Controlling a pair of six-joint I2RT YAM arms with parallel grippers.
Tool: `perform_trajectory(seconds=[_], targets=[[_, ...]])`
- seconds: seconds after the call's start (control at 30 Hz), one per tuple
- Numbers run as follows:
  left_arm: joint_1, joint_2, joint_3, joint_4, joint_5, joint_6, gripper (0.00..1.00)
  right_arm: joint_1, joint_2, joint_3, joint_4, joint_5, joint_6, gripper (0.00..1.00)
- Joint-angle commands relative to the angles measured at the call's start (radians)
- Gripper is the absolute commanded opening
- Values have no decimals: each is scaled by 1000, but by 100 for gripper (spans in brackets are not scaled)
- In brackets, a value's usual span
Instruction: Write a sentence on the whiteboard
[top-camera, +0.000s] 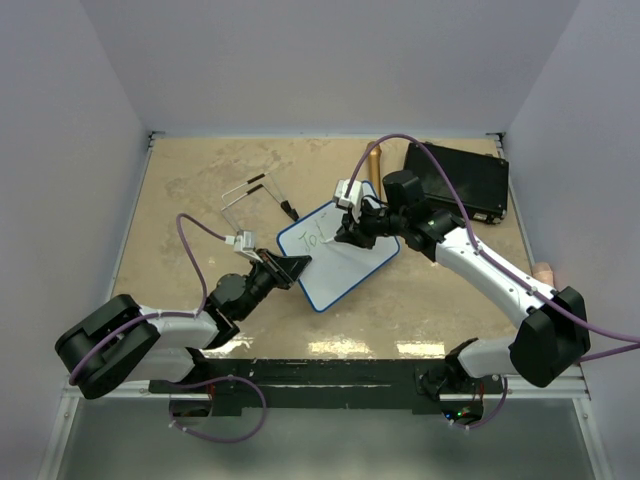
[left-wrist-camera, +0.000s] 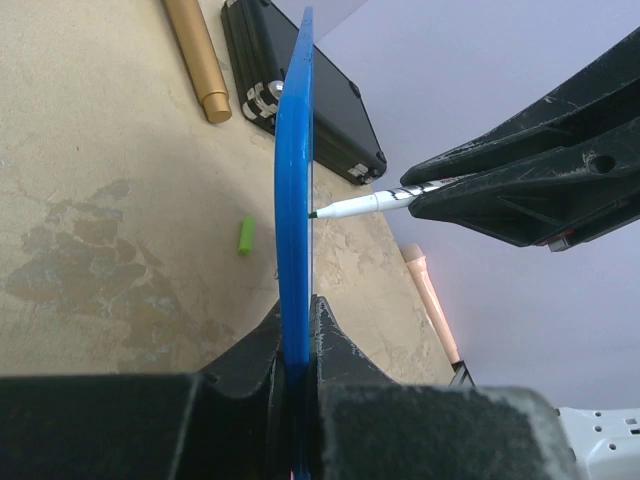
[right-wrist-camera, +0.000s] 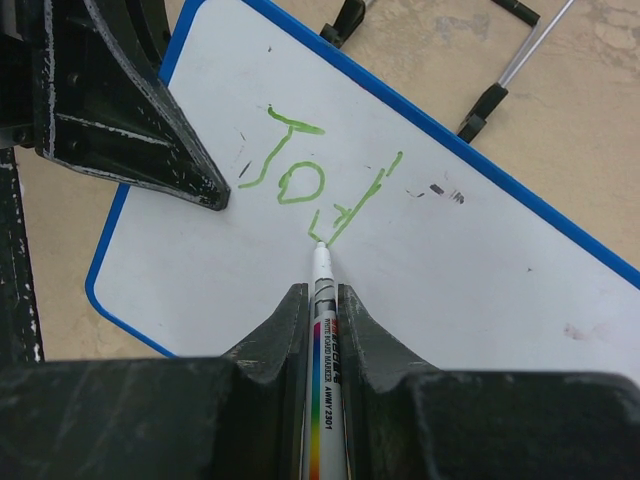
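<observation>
Whiteboard (top-camera: 338, 258): mid surface, between both arms, near edge clamped tight in left end effector (top-camera: 296, 267).
Right end effector (top-camera: 347, 236): closed on marker (right-wrist-camera: 322, 300), tip touching board.
Progress: few green strokes (right-wrist-camera: 300, 185) written, roughly "Jo" plus a slash; most of the sentence likely left.
Unclear: later letters illegible; whether board lies flat on surface, cannot tell.

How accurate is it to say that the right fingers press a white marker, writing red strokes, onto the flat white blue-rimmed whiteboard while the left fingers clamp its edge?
Only the colour is wrong: the right wrist view shows green strokes, not red. The right fingers do press the white marker onto the flat white blue-rimmed whiteboard, and the left fingers clamp its edge.
</observation>
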Motion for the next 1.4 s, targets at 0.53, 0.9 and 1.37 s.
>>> perform_trajectory(seconds=[0.53,0.9,1.37], targets=[[1,-21,21,684,5,-35,0,4,2,41,89,18,44,0],[7,-29,16,685,9,-34,0,3,-8,6,26,9,-3,0],[14,-50,10,674,11,-32,0,1,-24,-9,-3,50,-19,0]])
